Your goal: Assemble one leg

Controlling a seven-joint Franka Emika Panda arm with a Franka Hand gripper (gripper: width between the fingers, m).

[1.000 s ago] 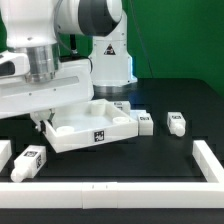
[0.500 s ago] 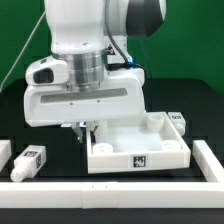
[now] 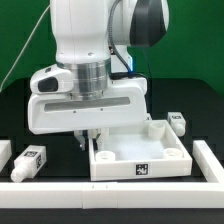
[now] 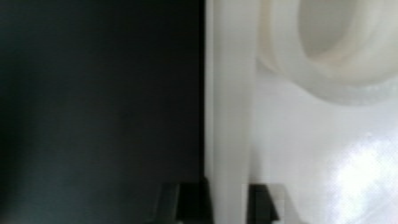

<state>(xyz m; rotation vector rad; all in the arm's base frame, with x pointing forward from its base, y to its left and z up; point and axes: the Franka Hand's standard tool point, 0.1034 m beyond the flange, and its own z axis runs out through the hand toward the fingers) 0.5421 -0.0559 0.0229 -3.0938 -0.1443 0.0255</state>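
My gripper (image 3: 88, 140) is shut on the left wall of the large white square tray-like piece (image 3: 120, 168), which sits on the black table near the front. In the wrist view the gripper (image 4: 226, 202) has a dark finger on each side of that thin white wall (image 4: 226, 110), and a round corner hole (image 4: 338, 50) shows inside the piece. One leg (image 3: 30, 160), a stubby white peg with a tag, lies to the exterior view's left of the piece. Another leg (image 3: 177, 121) lies behind its right corner. The white piece at the left edge is part of the raised border.
A white raised border (image 3: 90, 192) runs along the table's front and up the exterior view's right side (image 3: 211, 163), close to the tray-like piece. The arm's bulky white body (image 3: 90, 95) hides the table behind it.
The gripper has carried the tray-like piece toward the exterior view's right and front, turning it square to the border. In the last half second it moved only slightly.
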